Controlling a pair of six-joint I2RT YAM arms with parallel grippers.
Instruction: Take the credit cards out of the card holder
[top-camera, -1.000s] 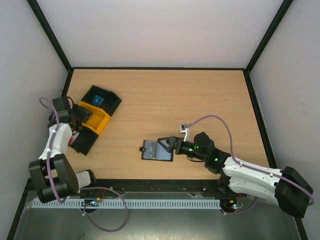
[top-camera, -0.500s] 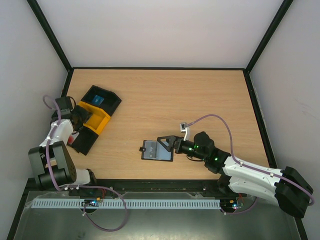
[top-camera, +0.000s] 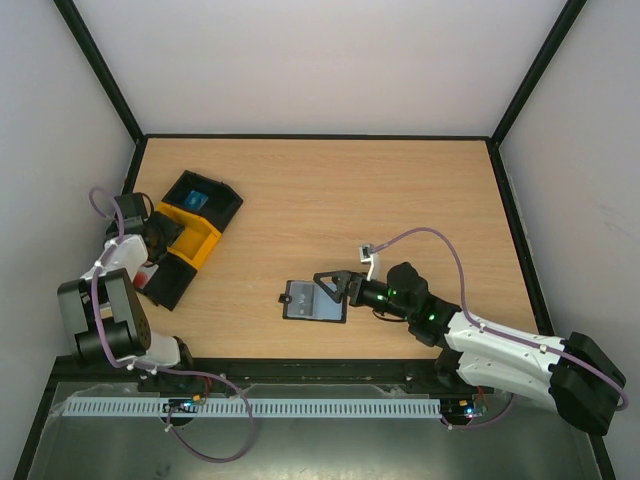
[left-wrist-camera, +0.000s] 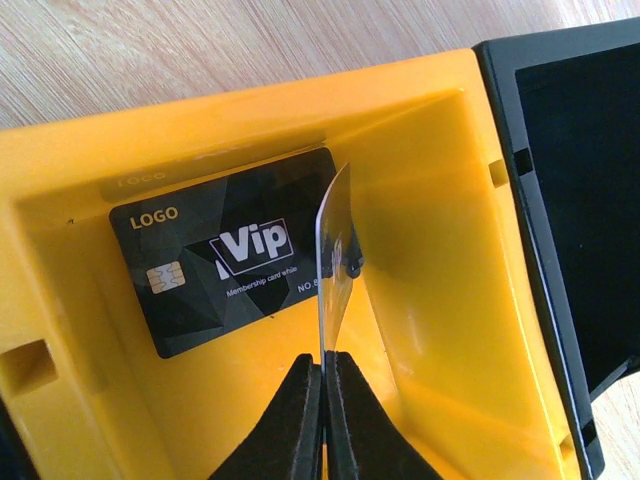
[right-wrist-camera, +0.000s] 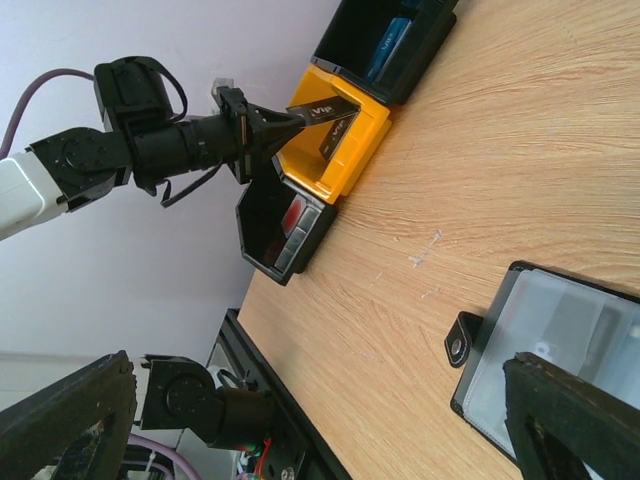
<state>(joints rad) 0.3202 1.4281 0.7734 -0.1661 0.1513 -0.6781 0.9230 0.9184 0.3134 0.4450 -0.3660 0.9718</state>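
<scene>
The card holder (top-camera: 303, 301) lies open on the table, grey-blue inner faces up, side tab (right-wrist-camera: 461, 346) at its left. My right gripper (top-camera: 334, 287) is open, with its fingers above the holder. It also shows in the right wrist view (right-wrist-camera: 318, 380). My left gripper (left-wrist-camera: 325, 365) is shut on a thin card (left-wrist-camera: 335, 250) seen edge-on over the yellow tray (left-wrist-camera: 440, 330). In the right wrist view this held card (right-wrist-camera: 318, 108) looks dark with "Vip" print. Another dark grey "Vip" card (left-wrist-camera: 225, 255) lies inside the yellow tray.
A black tray (top-camera: 212, 190) behind the yellow tray (top-camera: 205, 243) holds a blue card (top-camera: 195, 200). A second black tray (top-camera: 172, 283) in front holds a red card (right-wrist-camera: 298, 212). The left wall stands close to my left arm.
My left arm's elbow has moved toward the back of the table while its gripper stays over the yellow tray. The right arm and the card holder have not moved.
</scene>
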